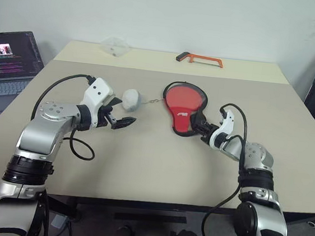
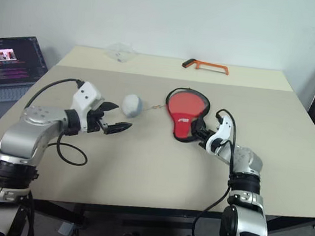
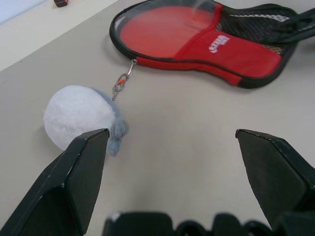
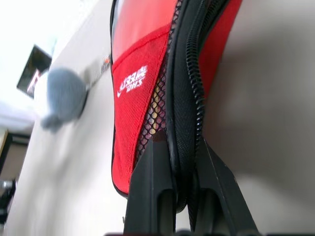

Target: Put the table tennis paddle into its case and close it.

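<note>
Surface (image 1: 141, 167): beige tabletop, made of two slabs with a seam across the far part; pale wall behind.

Case (image 1: 185, 105): red, paddle-shaped, black zip edge, white logo and black mesh pocket; lies flat right of centre, narrow end toward the robot. A red round face shows inside its wide end; whether that is the paddle cannot be told.

White and grey pouch (image 1: 131, 99): round, soft, just left of the case, joined to it by a short chain (image 3: 123, 82).

Right gripper (image 4: 178, 162): fingers pinched together on the case's zip edge at the narrow end.

Left gripper (image 1: 119, 116): fingers wide apart, holding nothing, near the pouch.

Far slab: orange-framed hacksaw (image 1: 200, 59); crumpled clear plastic (image 1: 114, 46).

Left of the surface: open laptop (image 1: 8, 60), screen lit.
</note>
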Controlling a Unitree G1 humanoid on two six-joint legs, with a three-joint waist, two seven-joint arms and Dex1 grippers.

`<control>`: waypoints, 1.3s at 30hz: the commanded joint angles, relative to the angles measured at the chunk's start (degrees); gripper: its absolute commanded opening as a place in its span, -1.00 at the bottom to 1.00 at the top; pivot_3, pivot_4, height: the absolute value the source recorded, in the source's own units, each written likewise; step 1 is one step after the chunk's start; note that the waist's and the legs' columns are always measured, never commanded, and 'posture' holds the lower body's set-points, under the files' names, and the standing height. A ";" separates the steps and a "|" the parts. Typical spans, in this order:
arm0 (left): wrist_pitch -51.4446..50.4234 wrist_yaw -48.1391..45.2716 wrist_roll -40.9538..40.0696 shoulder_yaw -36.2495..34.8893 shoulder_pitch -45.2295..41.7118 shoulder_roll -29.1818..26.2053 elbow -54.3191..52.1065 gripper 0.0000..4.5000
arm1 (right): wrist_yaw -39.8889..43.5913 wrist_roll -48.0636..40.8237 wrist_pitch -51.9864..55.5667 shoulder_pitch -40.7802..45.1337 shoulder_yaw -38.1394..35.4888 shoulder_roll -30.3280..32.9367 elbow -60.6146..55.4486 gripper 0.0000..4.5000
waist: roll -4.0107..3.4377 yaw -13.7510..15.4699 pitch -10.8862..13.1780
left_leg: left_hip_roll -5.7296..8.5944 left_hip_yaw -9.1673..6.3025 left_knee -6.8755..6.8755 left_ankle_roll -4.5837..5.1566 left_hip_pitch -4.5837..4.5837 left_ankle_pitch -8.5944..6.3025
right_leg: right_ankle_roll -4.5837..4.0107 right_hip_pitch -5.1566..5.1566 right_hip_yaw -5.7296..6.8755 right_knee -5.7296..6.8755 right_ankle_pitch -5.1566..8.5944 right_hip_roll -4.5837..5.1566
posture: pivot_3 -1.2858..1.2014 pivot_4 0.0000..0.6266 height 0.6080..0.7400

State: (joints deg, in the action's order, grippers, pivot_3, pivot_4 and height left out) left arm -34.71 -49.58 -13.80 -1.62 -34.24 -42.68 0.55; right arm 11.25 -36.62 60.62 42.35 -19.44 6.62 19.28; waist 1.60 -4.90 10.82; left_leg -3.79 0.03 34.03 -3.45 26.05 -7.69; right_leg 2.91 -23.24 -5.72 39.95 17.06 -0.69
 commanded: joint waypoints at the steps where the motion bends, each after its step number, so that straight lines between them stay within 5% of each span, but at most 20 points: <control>1: 0.66 -0.52 0.21 -0.24 -0.82 -1.43 -1.02 1.00 | -1.22 -3.02 10.54 -5.27 2.50 -0.11 -10.41 -0.99 | 0.00 0.03 0.00 | -0.01 -0.03 -0.06 0.00 0.00 0.00 | -0.08 -0.01 0.05 0.01 0.04 0.00 | 0.03 -0.52 1.00; 10: 1.51 -2.10 0.73 0.91 -1.81 -2.08 0.80 1.00 | -7.07 -8.58 31.02 -21.29 -0.36 -3.86 -38.16 -0.99 | 0.10 0.18 -0.08 | 0.00 -0.08 -0.13 -0.03 -0.01 -0.04 | -0.16 -0.01 0.13 0.00 0.16 0.01 | 0.03 -0.52 1.00; 22: 2.61 -4.15 1.61 2.42 -3.34 -2.04 3.24 1.00 | -18.62 -22.59 31.88 -35.55 -0.35 -11.15 -51.33 -0.99 | 0.46 0.06 -0.38 | -0.04 -0.10 -0.14 -0.03 -0.06 -0.05 | -0.13 0.01 0.14 0.01 0.25 0.01 | 0.03 -0.52 1.00; 32: 3.44 -5.63 2.67 4.29 -5.55 -1.69 5.40 1.00 | -28.23 -43.27 31.46 -40.73 1.72 -4.73 -49.65 -0.99 | 0.54 0.00 -0.43 | -0.07 -0.09 -0.14 -0.03 -0.07 -0.05 | -0.16 0.02 0.13 0.00 0.27 0.00 | 0.03 -0.52 1.00; 39: 3.84 -6.07 3.19 4.71 -6.42 -1.53 6.46 1.00 | -41.32 -60.93 17.79 -41.87 11.70 6.59 -46.42 -0.99 | 0.56 -0.03 -0.44 | -0.07 -0.07 -0.13 -0.03 -0.07 -0.04 | -0.15 0.03 0.09 -0.02 0.28 0.00 | 0.03 -0.52 1.00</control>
State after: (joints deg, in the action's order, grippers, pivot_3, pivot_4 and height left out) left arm -32.03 -55.64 -11.05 3.48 -39.12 -43.69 7.44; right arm -27.21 -92.10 80.66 1.00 -11.52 11.50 -27.63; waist 2.16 -4.92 10.38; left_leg -3.86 -0.04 33.91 -3.47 25.98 -7.73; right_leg 2.77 -23.22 -5.63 39.94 17.34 -0.69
